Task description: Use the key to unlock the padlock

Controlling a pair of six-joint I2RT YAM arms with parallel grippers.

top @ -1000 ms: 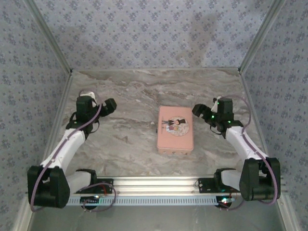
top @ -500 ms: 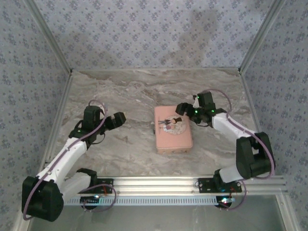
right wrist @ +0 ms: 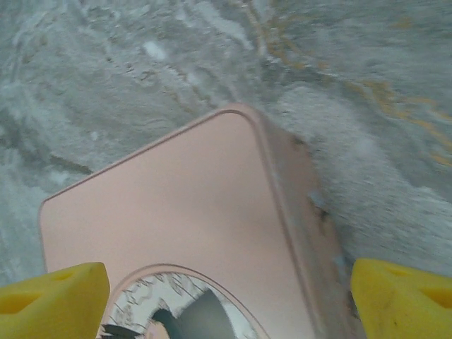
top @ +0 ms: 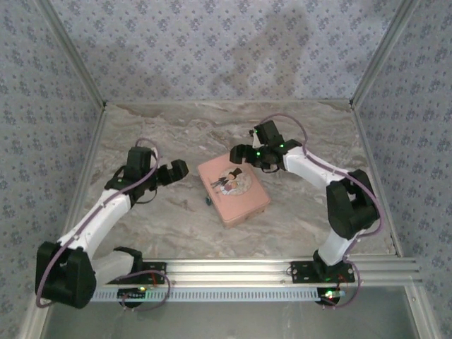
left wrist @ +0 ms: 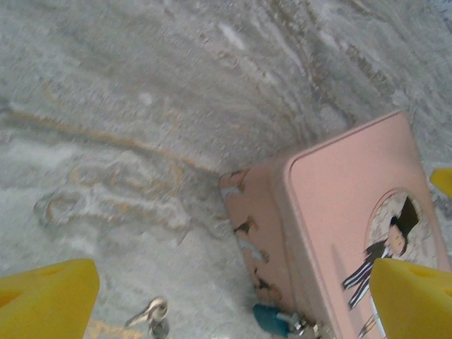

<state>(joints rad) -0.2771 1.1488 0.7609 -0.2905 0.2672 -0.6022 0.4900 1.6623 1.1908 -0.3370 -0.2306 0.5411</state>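
Marble table (top: 311,131): padlock (left wrist: 272,319) at the tin's (top: 233,187) left edge, nearest the gaping left gripper (top: 178,169); right gripper (top: 237,153) gapes too.

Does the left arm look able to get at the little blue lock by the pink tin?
Probably yes: the left gripper is open, close by, with only a small key on the table between. The padlock sits right beside the pink tin, whose wall may crowd one finger.

L arm (top: 99,212) stretched fwd and inward from its base, wrist raised, pointing right. L gripper (top: 176,171) jaws spread wide. R arm (top: 318,169) bent sharply at elbow, forearm reaching left. R gripper (top: 236,153) angled down, jaws wide too, yellow fingertips (right wrist: 56,289) well apart.
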